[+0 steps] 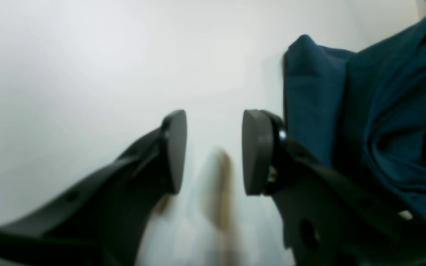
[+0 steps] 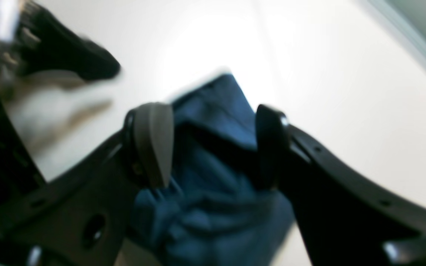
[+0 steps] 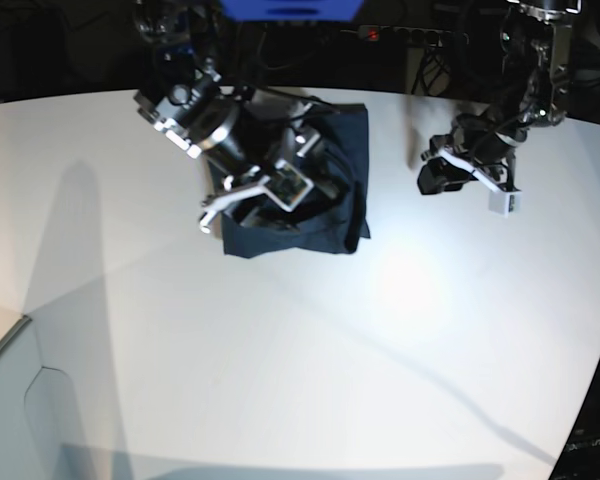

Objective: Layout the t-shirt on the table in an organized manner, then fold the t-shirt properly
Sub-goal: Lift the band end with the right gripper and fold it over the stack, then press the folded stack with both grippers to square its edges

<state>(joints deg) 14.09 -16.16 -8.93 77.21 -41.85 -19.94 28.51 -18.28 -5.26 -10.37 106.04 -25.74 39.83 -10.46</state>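
The dark navy t-shirt (image 3: 320,235) lies bunched in a rough, wrinkled rectangle on the far middle of the white table (image 3: 280,350). My right gripper (image 3: 248,200) hovers over the shirt's left part. In the right wrist view its jaws (image 2: 213,147) stand wide apart, with rumpled cloth (image 2: 216,111) below them and nothing pinched. My left gripper (image 3: 468,190) hangs to the right of the shirt, apart from it. In the left wrist view it is open (image 1: 215,151) with only bare table between its fingers, and the shirt (image 1: 383,111) rises just beyond the right finger.
The table's curved far edge (image 3: 410,95) borders a dark area with cables and the arm mounts. A pale lower surface (image 3: 10,400) shows past the front left corner. The left arm (image 2: 68,59) appears at the upper left of the right wrist view.
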